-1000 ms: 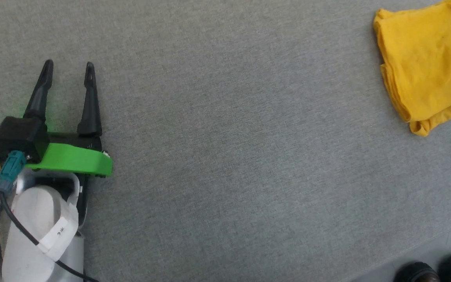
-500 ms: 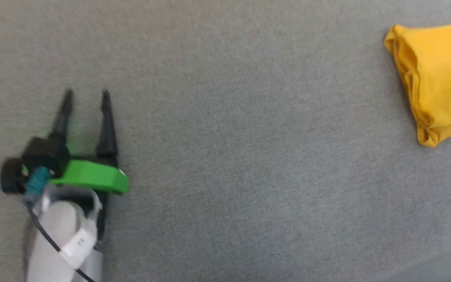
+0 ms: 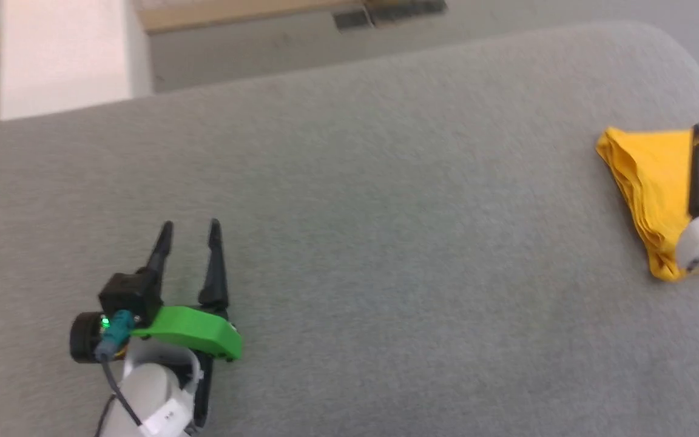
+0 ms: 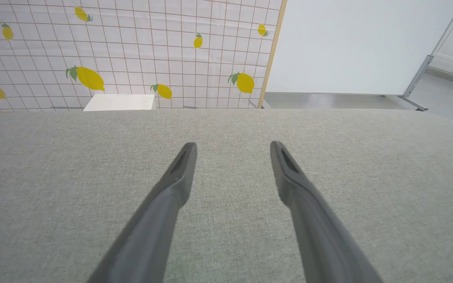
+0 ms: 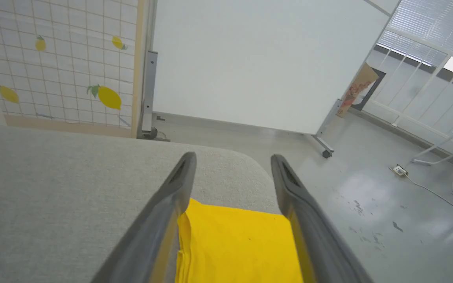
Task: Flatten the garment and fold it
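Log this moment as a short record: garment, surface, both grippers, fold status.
garment: yellow T-shirt, folded into a compact stack
surface: grey padded surface, T-shirt near its right end
left gripper: open, over bare surface, far from the T-shirt
right gripper: open, fingers apart above the T-shirt, holding nothing
fold status: looks complete

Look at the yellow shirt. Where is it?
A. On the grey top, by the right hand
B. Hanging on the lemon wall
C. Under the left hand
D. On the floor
A: the shirt lies folded on the grey top near its right edge, and the right wrist view shows it between the open fingers of the right hand.
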Available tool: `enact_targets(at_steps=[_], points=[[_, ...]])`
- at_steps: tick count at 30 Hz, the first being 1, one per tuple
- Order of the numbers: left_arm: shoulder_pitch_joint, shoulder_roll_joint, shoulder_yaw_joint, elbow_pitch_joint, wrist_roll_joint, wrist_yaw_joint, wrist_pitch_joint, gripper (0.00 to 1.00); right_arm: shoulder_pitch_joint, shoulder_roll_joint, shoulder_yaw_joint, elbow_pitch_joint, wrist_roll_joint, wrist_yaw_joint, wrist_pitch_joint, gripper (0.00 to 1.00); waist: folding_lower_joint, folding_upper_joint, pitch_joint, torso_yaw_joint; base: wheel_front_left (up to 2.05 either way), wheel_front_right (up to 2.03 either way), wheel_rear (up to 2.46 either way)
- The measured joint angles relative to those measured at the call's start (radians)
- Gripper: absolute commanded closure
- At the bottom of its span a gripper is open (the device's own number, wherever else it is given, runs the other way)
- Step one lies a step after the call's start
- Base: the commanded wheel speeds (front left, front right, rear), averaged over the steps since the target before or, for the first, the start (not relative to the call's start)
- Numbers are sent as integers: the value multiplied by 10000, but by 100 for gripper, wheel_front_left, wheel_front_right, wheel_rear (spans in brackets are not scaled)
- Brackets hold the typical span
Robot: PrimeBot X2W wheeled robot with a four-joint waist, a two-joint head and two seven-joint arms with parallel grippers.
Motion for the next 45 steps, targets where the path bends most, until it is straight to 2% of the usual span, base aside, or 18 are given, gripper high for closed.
enact_targets(at_steps=[5,15,22,38,39,45], points=[[85,-96,-405,441,-186,-84,-33,0,1382,675,343,-1540,786,-2,44,0,0,-1,-596,754,0,0,0],[305,-148,-723,807,-349,-82,-46,0,3605,1718,815,-3012,1603,-4,134,0,0,-1,-1604,1967,0,0,0],[500,-173,-905,805,-393,-84,-46,0,4619,1871,1110,-3381,1898,-4,282,0,0,-1,-2026,2603,0,0,0],[600,-184,-1099,899,-483,-82,-67,0,4983,1887,1388,-3093,2042,-4,221,0,0,0,-2152,2755,0,0,0],[600,-184,-1112,920,-483,-82,-71,100,4984,1887,1400,-3062,2044,-4,221,100,0,-1,-2178,2753,0,0,0],[594,-176,-1099,913,-481,-82,-59,100,4980,1885,1392,-3066,2036,-4,226,100,0,-1,-2185,2750,0,0,0]])
